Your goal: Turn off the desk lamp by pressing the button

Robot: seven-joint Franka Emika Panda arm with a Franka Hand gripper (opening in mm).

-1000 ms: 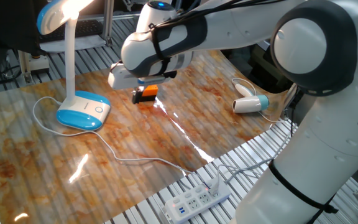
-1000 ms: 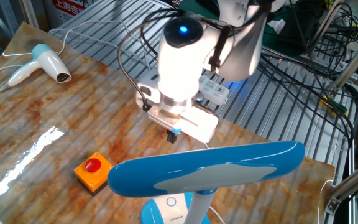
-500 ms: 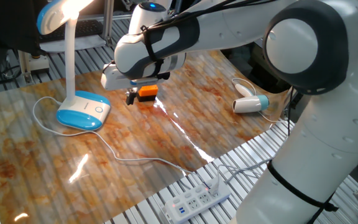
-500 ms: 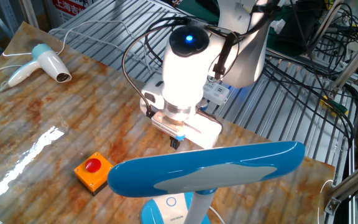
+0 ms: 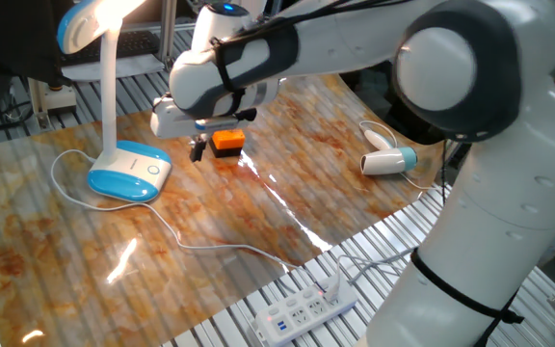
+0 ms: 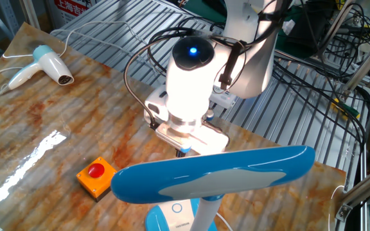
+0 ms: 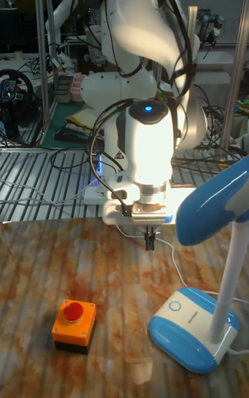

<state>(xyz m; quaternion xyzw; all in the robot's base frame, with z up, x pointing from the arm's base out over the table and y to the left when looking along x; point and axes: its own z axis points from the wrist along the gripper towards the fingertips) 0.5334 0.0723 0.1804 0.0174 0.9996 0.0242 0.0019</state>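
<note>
Glossy, seemingly plastic desk lamp point(image 7: 190, 329) base

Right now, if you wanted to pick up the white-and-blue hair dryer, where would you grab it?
Probably the white-and-blue hair dryer by its slim white handle, coming straight down from above. It lies flat on its side, so the narrow handle would fit between jaws better than the fat barrel.
</note>
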